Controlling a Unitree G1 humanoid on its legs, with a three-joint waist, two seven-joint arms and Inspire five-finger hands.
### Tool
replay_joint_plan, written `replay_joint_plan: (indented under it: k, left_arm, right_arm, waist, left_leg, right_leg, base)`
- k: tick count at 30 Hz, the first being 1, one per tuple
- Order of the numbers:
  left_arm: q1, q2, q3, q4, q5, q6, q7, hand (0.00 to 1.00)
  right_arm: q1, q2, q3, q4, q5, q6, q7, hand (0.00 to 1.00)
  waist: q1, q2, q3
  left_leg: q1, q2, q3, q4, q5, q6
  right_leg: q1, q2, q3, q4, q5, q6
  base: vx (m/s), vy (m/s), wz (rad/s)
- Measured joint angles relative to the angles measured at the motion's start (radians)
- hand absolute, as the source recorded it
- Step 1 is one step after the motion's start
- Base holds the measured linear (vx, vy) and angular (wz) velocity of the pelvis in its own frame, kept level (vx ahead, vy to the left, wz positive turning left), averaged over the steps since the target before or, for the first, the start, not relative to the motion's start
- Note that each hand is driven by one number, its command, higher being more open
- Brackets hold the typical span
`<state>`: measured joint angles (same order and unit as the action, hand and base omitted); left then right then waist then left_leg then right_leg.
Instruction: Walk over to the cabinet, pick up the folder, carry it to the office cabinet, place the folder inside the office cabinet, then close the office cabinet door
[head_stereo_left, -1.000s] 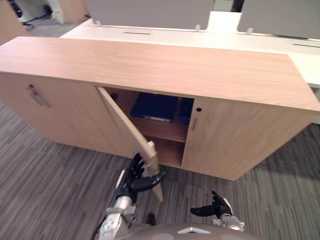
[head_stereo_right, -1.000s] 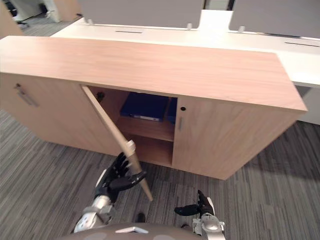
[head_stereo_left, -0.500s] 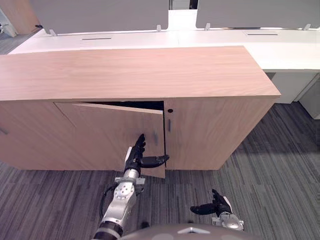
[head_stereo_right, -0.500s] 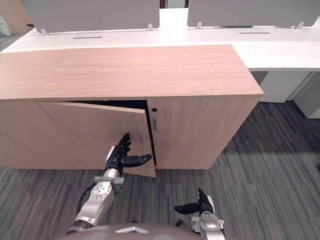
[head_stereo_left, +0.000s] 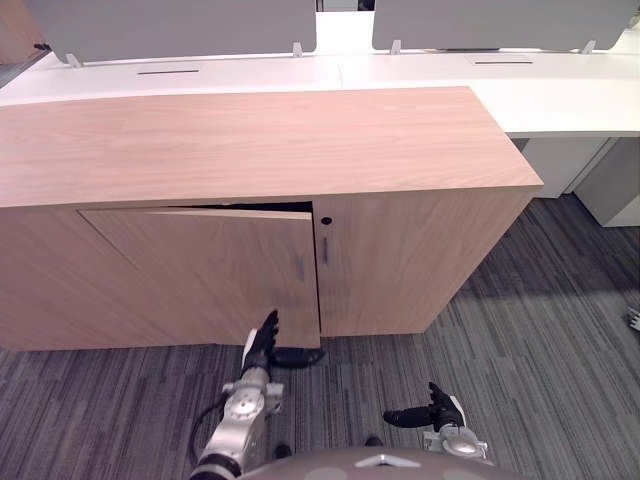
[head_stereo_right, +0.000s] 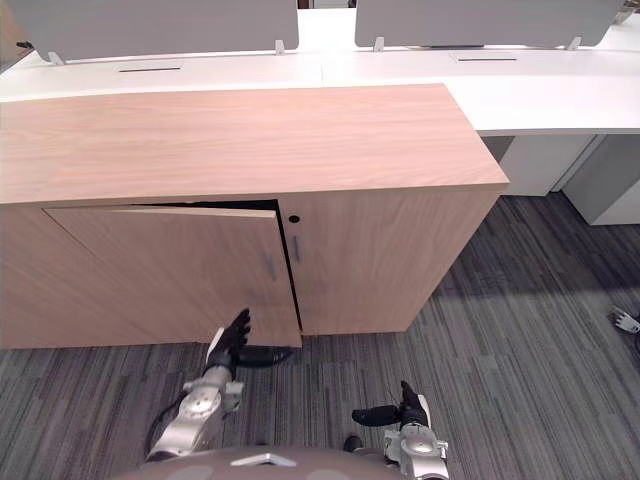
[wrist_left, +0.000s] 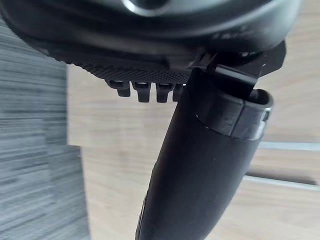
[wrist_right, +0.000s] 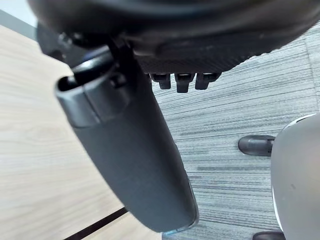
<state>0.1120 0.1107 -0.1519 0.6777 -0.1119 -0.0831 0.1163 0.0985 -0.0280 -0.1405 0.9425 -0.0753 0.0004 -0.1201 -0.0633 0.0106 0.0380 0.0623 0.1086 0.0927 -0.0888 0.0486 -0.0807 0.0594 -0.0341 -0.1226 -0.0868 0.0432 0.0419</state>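
In front of the bottom of the office cabinet door (head_stereo_left: 200, 275), the left hand (head_stereo_left: 263, 345) is open with straight fingers. The door is open a crack. The right hand (head_stereo_left: 435, 411) is spread.

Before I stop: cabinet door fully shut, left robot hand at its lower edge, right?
No: the cabinet door is slightly ajar, as the left eye view's dark gap above it shows. The left robot hand is at its lower edge.
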Motion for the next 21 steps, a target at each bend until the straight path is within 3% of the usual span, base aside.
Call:
replay_joint_plan:
  k: [6,21]
  left_arm:
    - [0.034,0.0,0.128,0.277,0.11,0.032,-0.037,1.0]
    - [0.023,-0.002,0.26,0.34,0.183,0.037,-0.029,1.0]
  right_arm:
    - [-0.022,0.0,-0.044,0.049,0.0,0.003,0.001,1.0]
    - [-0.037,-0.018,-0.097,0.1,-0.001,0.013,0.002,1.0]
  waist:
    - [0.003,-0.007,0.002]
    - [0.009,-0.013,0.002]
  left_leg:
    - [0.007,-0.003,-0.002,0.0,-0.005,0.004]
    - [0.012,-0.013,-0.036,-0.005,-0.005,0.008]
  right_leg:
    - [0.012,-0.002,-0.005,-0.002,-0.002,0.003]
    - [0.015,-0.015,-0.038,0.032,-0.035,0.014]
  base:
    - [0.03,0.018,0.02]
    - [0.01,0.007,0.07]
